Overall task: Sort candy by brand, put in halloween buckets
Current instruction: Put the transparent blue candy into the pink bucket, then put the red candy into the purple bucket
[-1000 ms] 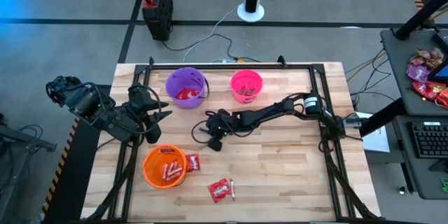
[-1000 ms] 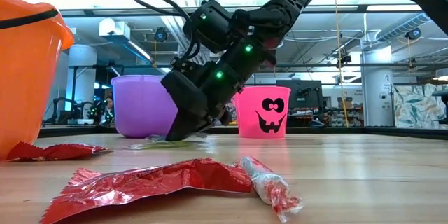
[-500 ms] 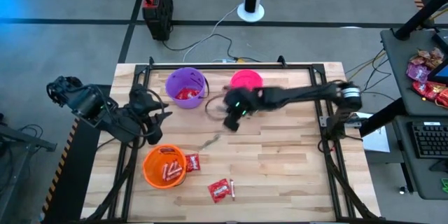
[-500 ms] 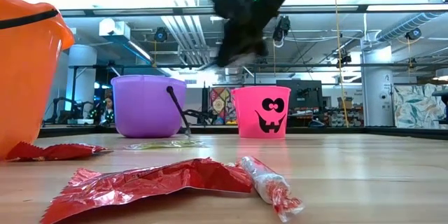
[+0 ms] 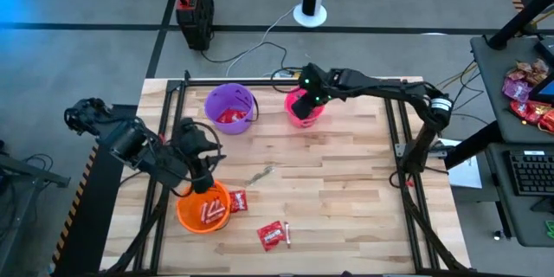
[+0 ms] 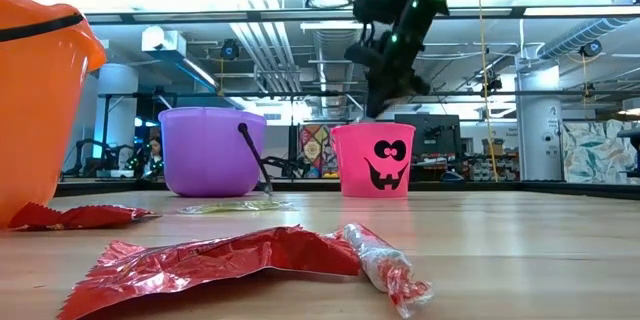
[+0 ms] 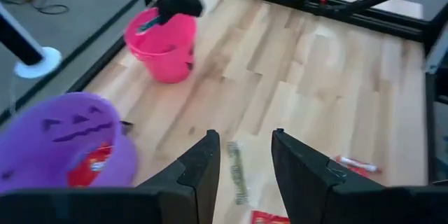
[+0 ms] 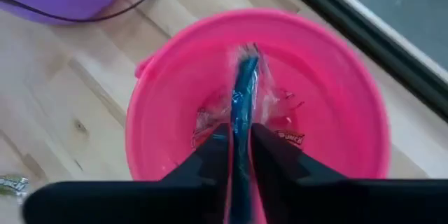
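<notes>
Right gripper, high view: the right gripper (image 5: 305, 101) hangs over the pink bucket (image 5: 305, 109) at the far side of the table (image 5: 346, 190), its arm reaching in from the right.
Left gripper, high view: the left gripper (image 5: 202, 170) sits above the far rim of the orange bucket (image 5: 204, 207), near the table's left edge.
Buckets, high view: the purple bucket (image 5: 230, 108) stands just left of the pink one; red packets lie inside the purple and orange buckets.
Loose candy, high view: a thin greenish stick (image 5: 260, 174) lies mid-table; one red packet (image 5: 237, 200) touches the orange bucket's right side; another red packet (image 5: 272, 235) lies near the front edge with a thin pale stick (image 5: 287, 234) beside it.
Low view: the right gripper (image 6: 383, 100) is poised just above the pink bucket's (image 6: 374, 160) rim; the red packet (image 6: 230, 258) and the pale stick (image 6: 382, 266) lie in the foreground.
Left wrist view: the left gripper's (image 7: 241, 155) fingers stand moderately apart with nothing between them; the greenish stick (image 7: 237, 175) lies on the wood beyond them.
Right wrist view: the right gripper's (image 8: 240, 155) fingers are narrowly pinched on a teal-blue stick (image 8: 243, 105) that points down into the pink bucket (image 8: 168, 112); what looks like more wrapped candy lies on its floor, though it is blurred.
</notes>
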